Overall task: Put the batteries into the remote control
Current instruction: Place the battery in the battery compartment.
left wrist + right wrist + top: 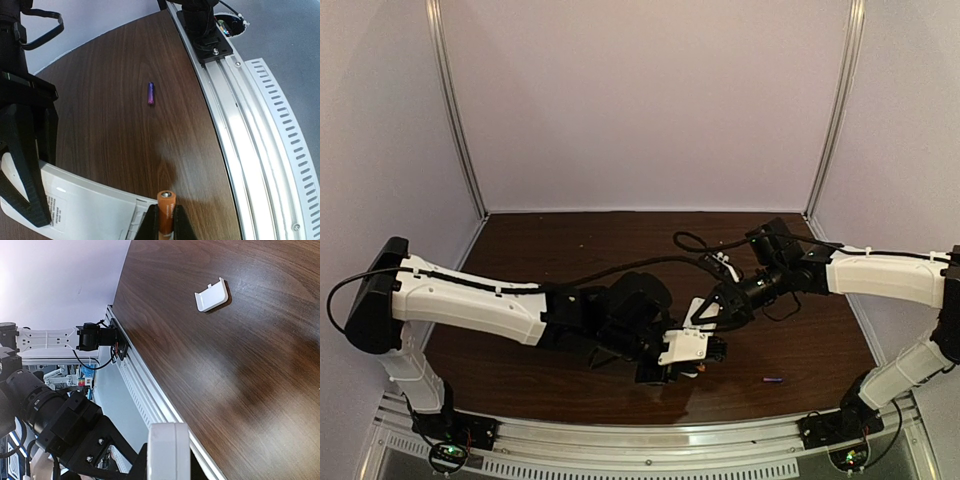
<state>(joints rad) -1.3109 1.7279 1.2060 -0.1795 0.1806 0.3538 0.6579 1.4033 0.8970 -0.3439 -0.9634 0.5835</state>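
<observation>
My right gripper [708, 312] is shut on the white remote control [683, 346] and holds it above the table's front middle. In the right wrist view the remote [168, 452] shows edge-on between the jaws of my right gripper [168, 467]. My left gripper [166, 222] is shut on the orange battery [166, 207], whose tip sits right beside the remote's open end [90, 210]. The purple battery [150, 93] lies alone on the wood, and in the top view it [773, 380] is near the front right.
The plain white cover piece [211, 295] lies on the brown table, apart from the arms. The metal rail [250, 140] runs along the table's near edge, with the arm bases [835, 425] bolted to it. White walls enclose the other sides.
</observation>
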